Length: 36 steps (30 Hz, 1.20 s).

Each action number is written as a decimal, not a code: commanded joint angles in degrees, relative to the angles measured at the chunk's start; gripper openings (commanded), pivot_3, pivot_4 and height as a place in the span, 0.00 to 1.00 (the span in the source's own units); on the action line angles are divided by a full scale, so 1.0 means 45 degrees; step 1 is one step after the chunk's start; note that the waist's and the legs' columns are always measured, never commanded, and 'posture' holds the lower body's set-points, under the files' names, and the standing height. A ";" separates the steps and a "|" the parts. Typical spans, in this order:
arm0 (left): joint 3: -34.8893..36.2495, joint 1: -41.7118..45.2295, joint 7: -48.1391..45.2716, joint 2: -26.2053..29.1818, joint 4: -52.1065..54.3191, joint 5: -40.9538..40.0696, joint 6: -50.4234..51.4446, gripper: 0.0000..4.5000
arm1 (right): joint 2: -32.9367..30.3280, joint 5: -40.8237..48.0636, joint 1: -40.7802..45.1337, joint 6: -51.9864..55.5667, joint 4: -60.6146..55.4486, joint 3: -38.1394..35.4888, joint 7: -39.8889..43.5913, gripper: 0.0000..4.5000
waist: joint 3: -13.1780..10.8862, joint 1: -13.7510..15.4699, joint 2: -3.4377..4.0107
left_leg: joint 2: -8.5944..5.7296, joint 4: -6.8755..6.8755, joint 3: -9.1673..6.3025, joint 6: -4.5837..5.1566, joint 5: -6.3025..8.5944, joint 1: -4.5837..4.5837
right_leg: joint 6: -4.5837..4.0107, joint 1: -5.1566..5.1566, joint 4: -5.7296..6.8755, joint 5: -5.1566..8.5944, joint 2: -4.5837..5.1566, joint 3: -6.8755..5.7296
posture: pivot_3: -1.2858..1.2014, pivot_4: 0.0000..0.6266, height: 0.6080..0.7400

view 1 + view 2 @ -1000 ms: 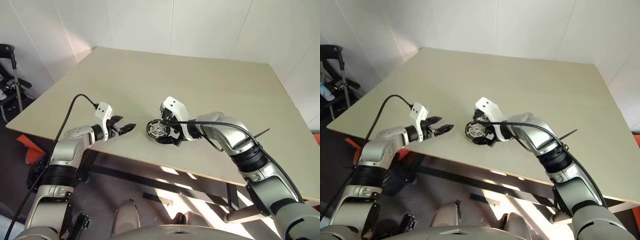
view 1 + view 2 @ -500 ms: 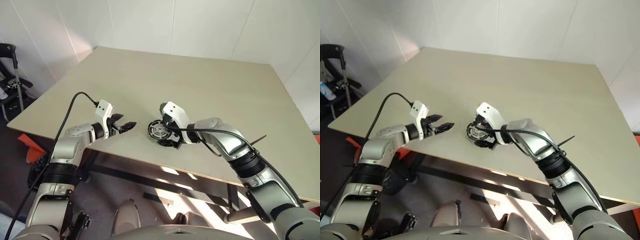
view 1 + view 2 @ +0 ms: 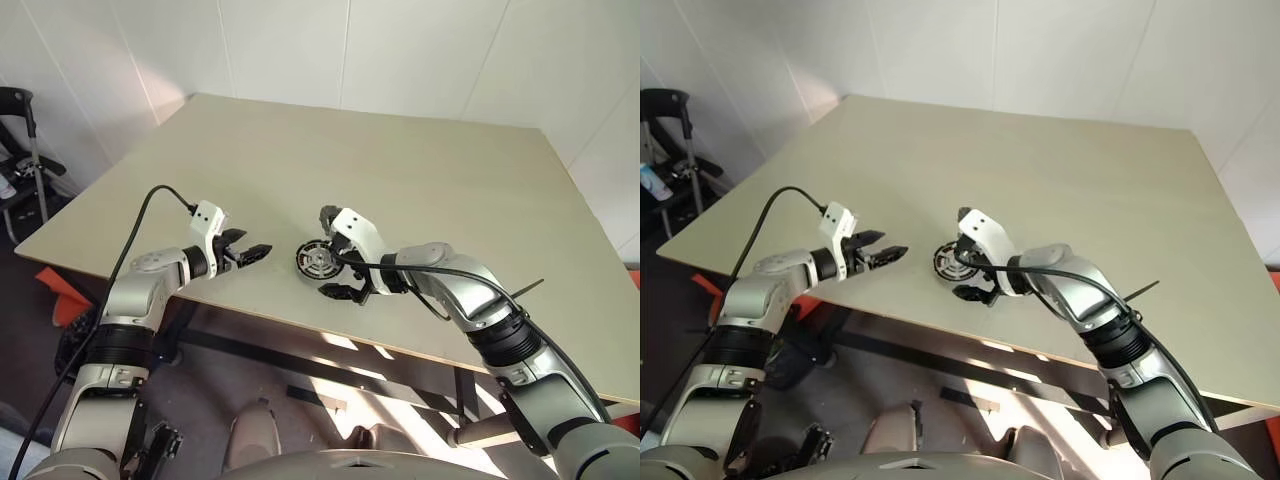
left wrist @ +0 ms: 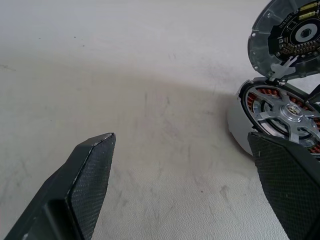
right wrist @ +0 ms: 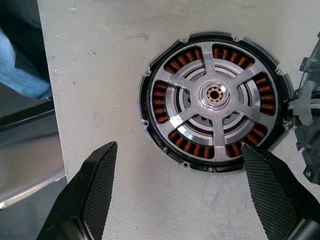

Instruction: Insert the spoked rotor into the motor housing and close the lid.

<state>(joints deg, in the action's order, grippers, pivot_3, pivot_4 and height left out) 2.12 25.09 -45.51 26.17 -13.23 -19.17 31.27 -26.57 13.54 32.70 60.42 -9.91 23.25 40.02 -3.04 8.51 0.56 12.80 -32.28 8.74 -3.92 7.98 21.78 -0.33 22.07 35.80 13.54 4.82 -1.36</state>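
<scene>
A: How does the right claw point(image 3: 341, 277) stand?
B: Spread, pinching nothing, over the motor housing point(image 5: 215, 100) on the bench point(image 3: 420, 180); the spoked rotor point(image 5: 212, 107) sits inside

A: And the lid point(image 4: 292, 35)?
B: Tilted up at the housing's 12 o'clock; the left claw point(image 3: 255, 250) is spread at 9 o'clock

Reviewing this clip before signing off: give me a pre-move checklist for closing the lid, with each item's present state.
1. Spoked rotor seated in motor housing: ok.
2. Lid still open, standing up at the housing's edge: ok.
3. Right gripper open, holding nothing: ok.
4. Left gripper open, apart from the housing: ok.
5. Housing close to the table near edge: ok, watch it.
6. Rotor fully down: cannot tell.
</scene>
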 commanded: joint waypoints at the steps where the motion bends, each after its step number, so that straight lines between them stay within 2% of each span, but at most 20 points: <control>1: 0.0119 0.0362 -0.0092 0.0116 0.0204 -0.0049 -0.0238 1.00 | 0.0174 -0.0053 0.0075 -0.0294 0.0082 -0.0202 -0.0172 1.00 | 0.0000 -0.0006 0.0000 | 0.0001 0.0001 0.0000 0.0000 0.0000 -0.0001 | 0.0000 0.0000 0.0001 0.0000 0.0000 0.0000 | 0.52 0.00 1.00; 14: 0.0121 0.0389 -0.0072 0.0144 0.0219 -0.0049 -0.0209 1.00 | 0.0427 -0.0033 0.0104 -0.0429 0.0131 -0.0317 -0.0400 1.00 | 0.0000 -0.0042 0.0000 | 0.0002 -0.0001 0.0000 -0.0002 -0.0001 -0.0012 | 0.0000 -0.0007 0.0006 -0.0001 0.0000 0.0001 | 0.52 0.00 1.00; 22: 0.0117 0.0334 -0.0079 0.0108 0.0215 -0.0072 -0.0201 1.00 | 0.0146 0.0855 0.0198 0.1059 -0.1700 -0.1340 -0.0477 1.00 | 0.0001 0.0003 0.0000 | 0.0001 0.0003 0.0000 0.0000 -0.0001 -0.0007 | -0.0001 -0.0006 -0.0002 -0.0001 -0.0001 0.0001 | 0.52 0.00 1.00; 29: 0.0064 0.0301 -0.0129 0.0115 0.0254 -0.0078 -0.0144 1.00 | 0.0714 0.1456 0.0396 0.2520 -0.2601 -0.1839 -0.1180 1.00 | 0.0000 -0.0001 -0.0001 | 0.0002 0.0004 0.0001 -0.0001 -0.0001 -0.0008 | -0.0001 -0.0002 0.0001 -0.0001 -0.0001 0.0001 | 0.52 0.00 1.00; 36: 0.0076 0.0076 -0.0201 0.0262 0.0465 -0.0087 0.0044 1.00 | 0.1966 0.1460 0.0297 0.2710 -0.1405 -0.2047 -0.2193 1.00 | 0.0001 -0.0010 0.0000 | 0.0001 0.0007 0.0001 -0.0003 -0.0002 -0.0010 | -0.0001 0.0000 0.0003 0.0000 -0.0001 0.0002 | 0.52 0.00 1.00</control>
<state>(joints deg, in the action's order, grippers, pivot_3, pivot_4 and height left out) 1.99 25.09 -46.00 26.40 -13.10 -19.14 31.61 -18.29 20.12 33.06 73.20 -16.92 15.71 31.33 -3.03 8.46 0.55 12.80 -32.25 8.74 -3.93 7.97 21.74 -0.33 22.07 35.82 13.54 4.82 -1.35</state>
